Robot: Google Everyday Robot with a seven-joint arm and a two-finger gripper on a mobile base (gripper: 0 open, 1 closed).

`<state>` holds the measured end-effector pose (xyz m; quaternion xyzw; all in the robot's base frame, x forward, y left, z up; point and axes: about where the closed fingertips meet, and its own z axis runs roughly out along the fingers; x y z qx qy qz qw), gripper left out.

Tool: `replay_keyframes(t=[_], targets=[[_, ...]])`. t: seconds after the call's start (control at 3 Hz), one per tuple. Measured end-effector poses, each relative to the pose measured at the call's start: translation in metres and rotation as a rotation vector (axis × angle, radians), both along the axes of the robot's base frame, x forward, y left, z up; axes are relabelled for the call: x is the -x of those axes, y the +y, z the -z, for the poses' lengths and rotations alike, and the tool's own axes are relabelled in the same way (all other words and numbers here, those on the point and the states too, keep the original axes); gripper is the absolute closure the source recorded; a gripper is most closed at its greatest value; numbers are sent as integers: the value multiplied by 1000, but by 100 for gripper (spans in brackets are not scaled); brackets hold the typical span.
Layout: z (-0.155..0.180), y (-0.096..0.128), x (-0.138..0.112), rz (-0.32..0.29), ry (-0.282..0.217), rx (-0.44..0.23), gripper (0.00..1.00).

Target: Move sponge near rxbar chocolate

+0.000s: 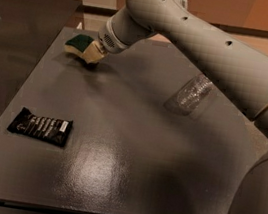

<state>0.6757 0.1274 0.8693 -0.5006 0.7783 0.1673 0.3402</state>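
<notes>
The sponge (pixel 79 44), dark green on top with pale yellow foam below, is held just above the far left corner of the dark grey table (pixel 129 169). My gripper (pixel 93 54) is right at the sponge's right end, holding it, low over the table. The arm reaches in from the right with the gripper in plain view at its end. The rxbar chocolate (pixel 40 126), a flat black wrapper with white text, lies near the table's left edge, well in front of the sponge.
A clear plastic bottle (pixel 191 94) lies on its side at the right of the table, under the arm. A darker counter (pixel 19 35) adjoins the table on the left. My base fills the lower right corner.
</notes>
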Motion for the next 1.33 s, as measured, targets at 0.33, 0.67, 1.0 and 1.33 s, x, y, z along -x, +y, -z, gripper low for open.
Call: replay_keyframes(t=[0.33, 0.67, 1.0, 1.33], targets=[[-2, -13, 34, -79, 21, 50, 100], [2, -29, 71, -140, 50, 82, 100], [8, -44, 102, -173, 66, 75, 100], [15, -54, 126, -202, 58, 53, 100]])
